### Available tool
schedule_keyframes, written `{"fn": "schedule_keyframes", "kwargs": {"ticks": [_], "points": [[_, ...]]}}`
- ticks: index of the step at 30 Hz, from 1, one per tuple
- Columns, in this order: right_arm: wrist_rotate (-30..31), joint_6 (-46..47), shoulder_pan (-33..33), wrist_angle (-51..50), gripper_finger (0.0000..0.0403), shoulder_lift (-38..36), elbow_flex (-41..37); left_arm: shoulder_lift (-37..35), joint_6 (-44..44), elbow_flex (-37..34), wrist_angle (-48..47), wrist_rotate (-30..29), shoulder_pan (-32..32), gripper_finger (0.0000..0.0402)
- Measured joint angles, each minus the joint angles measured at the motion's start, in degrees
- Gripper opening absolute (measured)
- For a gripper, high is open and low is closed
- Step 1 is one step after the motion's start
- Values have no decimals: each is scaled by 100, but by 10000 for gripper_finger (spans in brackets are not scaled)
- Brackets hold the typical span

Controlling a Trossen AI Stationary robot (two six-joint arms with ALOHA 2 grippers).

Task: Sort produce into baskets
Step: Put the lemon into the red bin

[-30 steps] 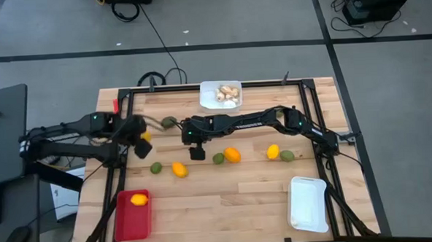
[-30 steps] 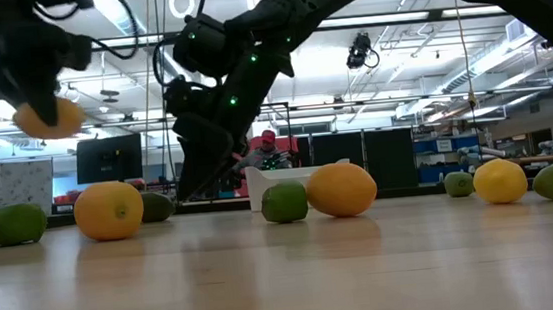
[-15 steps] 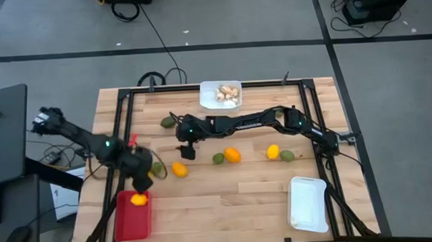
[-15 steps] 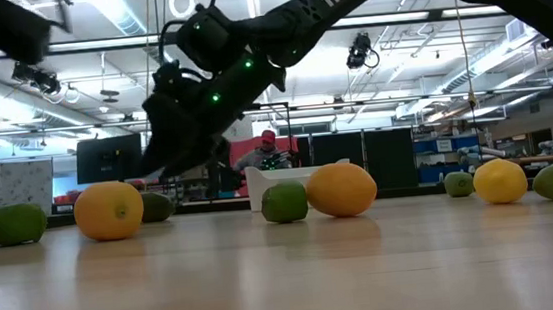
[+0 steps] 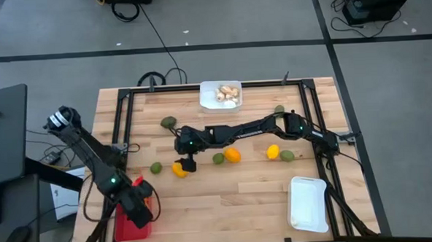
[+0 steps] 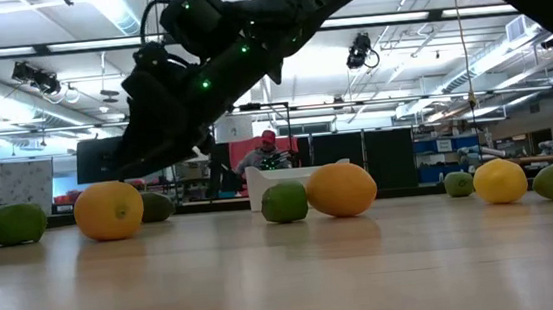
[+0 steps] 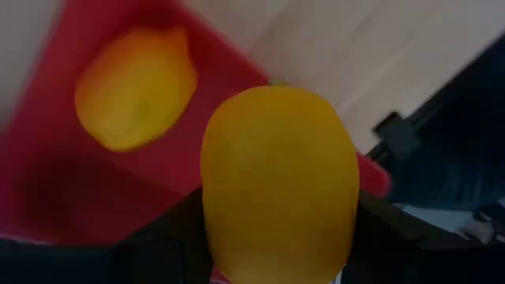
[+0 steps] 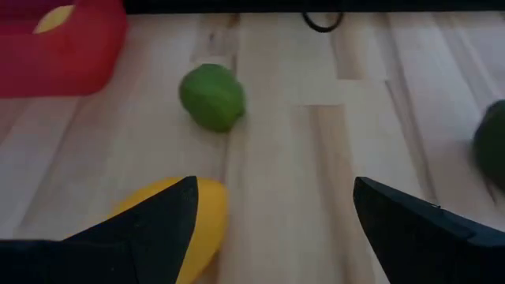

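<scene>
Right now my left end effector (image 7: pixel 276 260) is clamped on a yellow fruit (image 7: pixel 276 185) and hangs over the red basket (image 7: pixel 47 197), where one orange fruit (image 7: pixel 136 87) already lies just beyond my fingers. My right end effector (image 5: pixel 189 164) is spread wide and empty, low over the tabletop (image 5: pixel 227 197), with a yellow fruit (image 8: pixel 177 225) just beside one of its fingers (image 8: pixel 150 225) and a green fruit (image 8: pixel 211 96) a little farther ahead.

By my reckoning I am early to midway. The white basket with mushrooms (image 5: pixel 220 94) at the far edge looks filled, the red one has one fruit with a second about to go in, and the other white basket (image 5: pixel 308 203) appears to hold nothing. Several yellow and green fruits are loose in a row near my right end effector, and two more green ones sit nearer the far edge.

From above, my left arm covers most of the red basket, so I cannot count its contents there. The low camera does not show my left end effector.
</scene>
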Motion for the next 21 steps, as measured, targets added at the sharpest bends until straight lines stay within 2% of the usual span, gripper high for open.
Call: {"fn": "schedule_keyframes", "kwargs": {"ticks": [6,12,16,21], "points": [[3,11,166,50,347,-2,0,478,-134,0,-364,501,-77,281],[231,-48,425,97,347,-9,0,421,37,0,-644,493,-71,341],[569,-151,552,76,347,-9,0,283,50,0,-783,515,-11,358],[1009,20,593,-47,347,-9,0,186,344,0,-1111,487,235,360]]}}
